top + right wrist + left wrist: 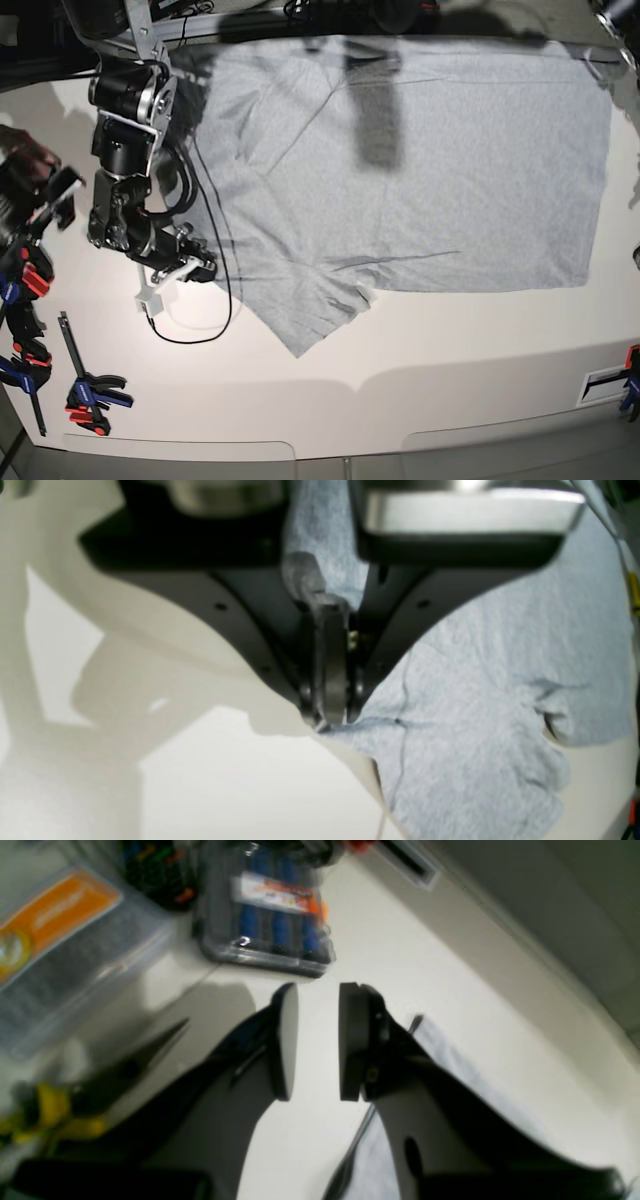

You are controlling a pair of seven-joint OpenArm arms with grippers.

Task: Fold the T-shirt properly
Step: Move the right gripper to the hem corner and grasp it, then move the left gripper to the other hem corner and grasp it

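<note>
Two grippers differ: the right gripper (327, 700) has its jaws clamped on an edge of the light heather-grey cotton T-shirt (420, 170), spread across the white table (400, 380), likely to start a fold; the left gripper (316, 1040) hangs parted, empty.

We saw the T-shirt (420, 170) as plain light heather grey, with no lettering showing, on a cream-white table (450, 350). The right gripper (327, 700) was black, as was the left gripper (317, 1040), whose one pad face looked pale grey. At the lower left of the base view, the clamps (90, 390) were black with red and blue parts. In the left wrist view, a clear case (267, 905) held blue items under an orange-and-white label, and the pliers (55, 1112) had yellow handles.
</note>
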